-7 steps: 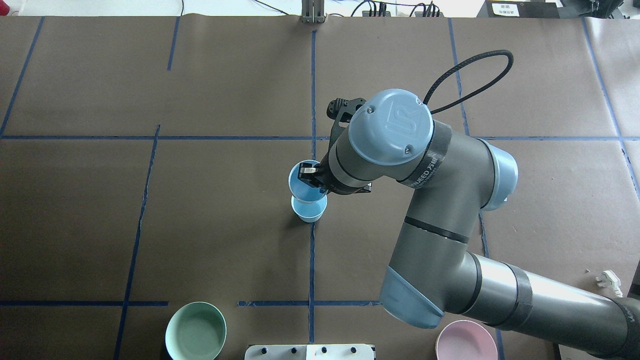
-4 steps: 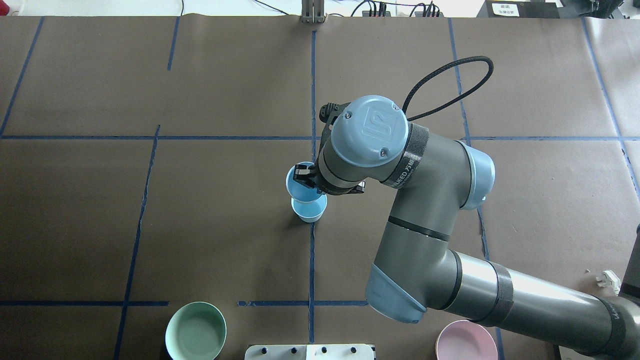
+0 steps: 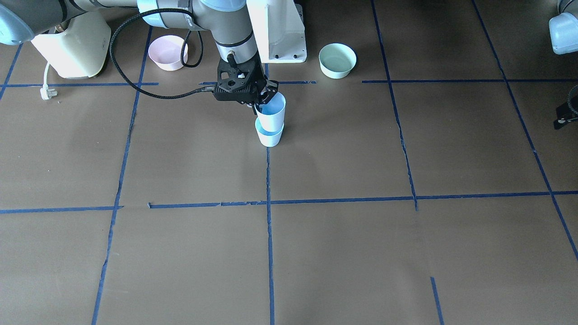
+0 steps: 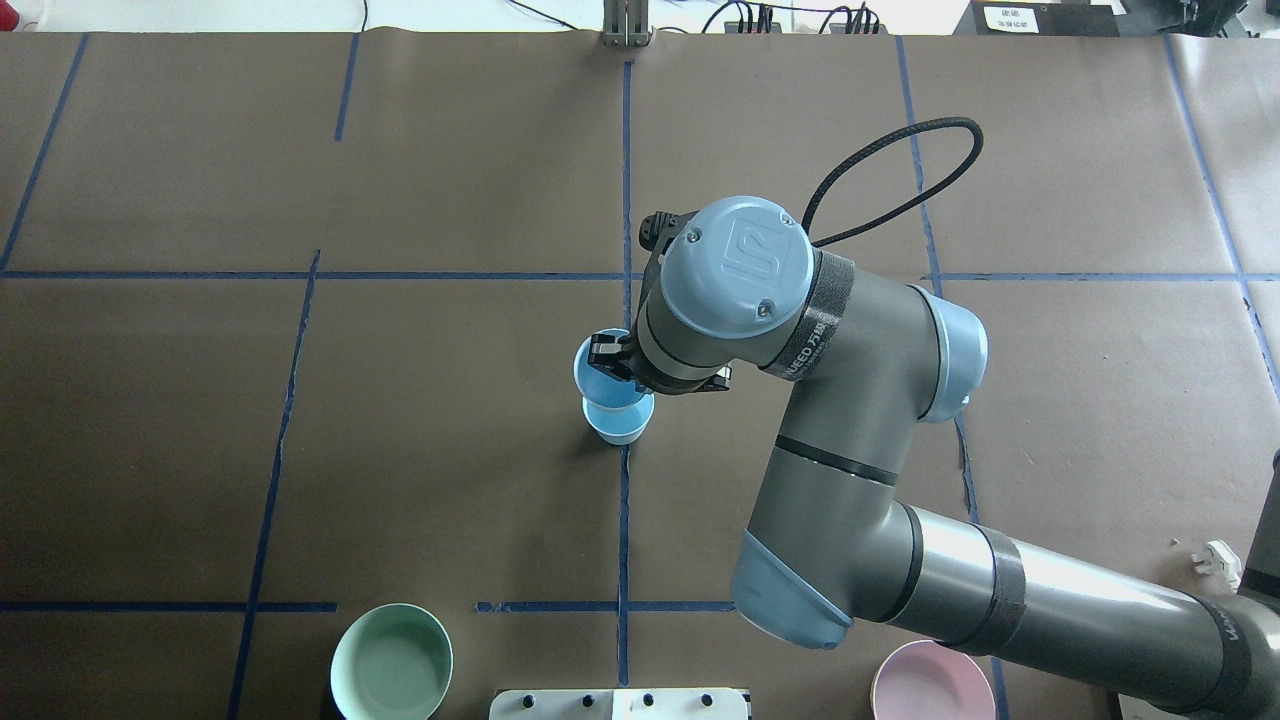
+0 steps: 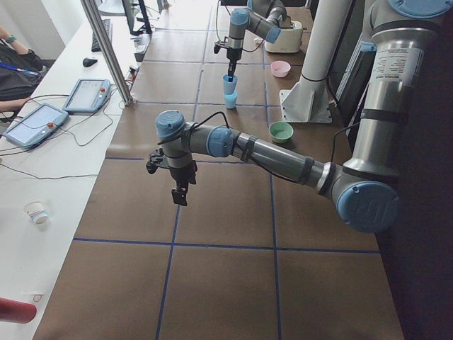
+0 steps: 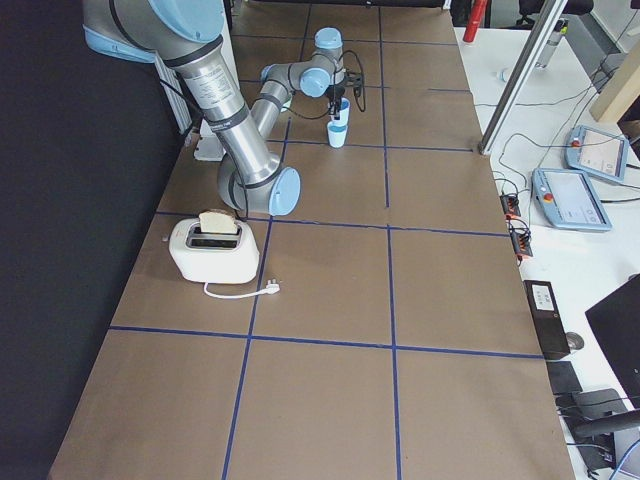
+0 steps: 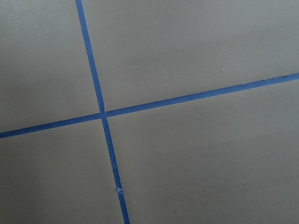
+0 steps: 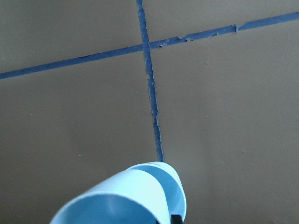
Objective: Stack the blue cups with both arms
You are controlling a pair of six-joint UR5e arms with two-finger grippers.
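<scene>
My right gripper [image 3: 262, 103] is shut on the rim of a pale blue cup [image 3: 271, 113], one finger inside it. It holds this cup slightly tilted over a second blue cup [image 3: 269, 135] that stands on the brown table. The held cup's bottom sits at or just inside the standing cup's rim. In the overhead view the held cup [image 4: 600, 372] overlaps the standing cup [image 4: 620, 425], with the right gripper [image 4: 613, 356] on its rim. The held cup fills the bottom of the right wrist view [image 8: 117, 200]. My left gripper [image 5: 180, 196] hangs over bare table far off; it is open.
A mint-green bowl [image 4: 391, 662] and a pink bowl [image 4: 930, 685] stand near the robot's base [image 3: 277, 31]. A white toaster [image 6: 212, 248] with its plug [image 4: 1220, 565] lies on the robot's right. Blue tape lines cross the table.
My right arm has come down a little with the cup still in its grip. The held cup has shifted slightly over the standing cup.
</scene>
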